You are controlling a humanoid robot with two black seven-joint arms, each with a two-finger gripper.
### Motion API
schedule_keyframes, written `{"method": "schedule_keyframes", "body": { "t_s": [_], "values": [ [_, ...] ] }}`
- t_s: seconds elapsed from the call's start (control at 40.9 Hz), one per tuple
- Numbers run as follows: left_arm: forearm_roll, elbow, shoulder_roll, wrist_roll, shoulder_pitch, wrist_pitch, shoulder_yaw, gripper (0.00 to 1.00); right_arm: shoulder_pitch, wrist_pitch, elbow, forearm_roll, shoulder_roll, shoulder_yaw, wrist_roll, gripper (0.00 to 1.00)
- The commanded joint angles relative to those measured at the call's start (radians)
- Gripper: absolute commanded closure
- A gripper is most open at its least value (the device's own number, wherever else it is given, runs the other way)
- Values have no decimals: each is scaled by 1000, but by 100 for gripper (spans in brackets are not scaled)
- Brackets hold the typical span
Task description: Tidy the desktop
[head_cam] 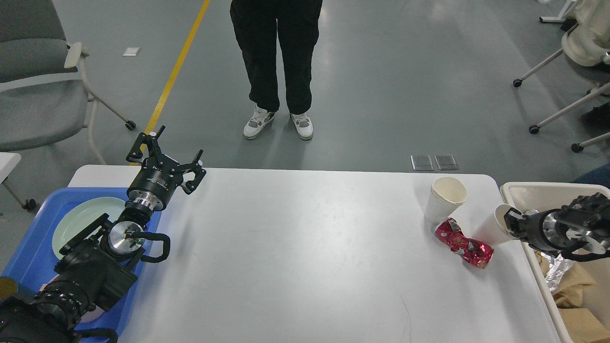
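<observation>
Across the near side of the room stretches the desktop [295, 247], a broad white top that is bare through its middle and left, with all the loose rubbish gathered toward its far right corner. Off its right edge sits a beige bin [524, 193] with crumpled paper and foil in it; on its left end lies a blue tray [33, 252] carrying a pale plate [81, 219]. The left gripper [174, 152] hangs over the table's back-left corner with its fingers spread wide and nothing between them, well apart from any of the litter. The right gripper [512, 224] reaches in from over the bin and seems closed on a tilted paper cup [491, 228] at the table's right edge, though it is seen nearly end-on, so I cannot say for sure how its fingers stand. Just left of that, an upright paper cup [444, 199] stands near the back edge, and a crumpled red wrapper [463, 244] lies touching or almost touching both cups, its long axis slanting from back-left to front-right. Everything still to clear lies within the right arm's side, and the bin is directly to the right, so the right arm looks the natural one for the work.
</observation>
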Motion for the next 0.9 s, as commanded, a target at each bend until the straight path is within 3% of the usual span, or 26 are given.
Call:
{"method": "schedule_keyframes", "body": {
  "t_s": [0.0,0.171,0.293,0.538,0.684,0.831,0.88],
  "values": [
    [0,0,0,1,-1,0,0,3,29,12,16,-3,-16,-11,2,100],
    [0,0,0,-1,-1,0,0,3,264,56,154,-81,-113,-41,-1,100],
    [0,0,0,-1,-1,0,0,3,653,176,496,-225,-150,-106,-3,100],
    [0,1,0,-1,1,0,0,3,1032,325,883,-228,-20,-176,-5,100],
    [0,1,0,1,-1,0,0,3,1082,314,917,-224,60,-185,-6,100],
    [0,0,0,1,1,0,0,3,984,256,811,-227,51,-259,-5,100],
    [0,1,0,-1,1,0,0,3,882,213,701,-230,31,-300,-5,100]
  ]
}}
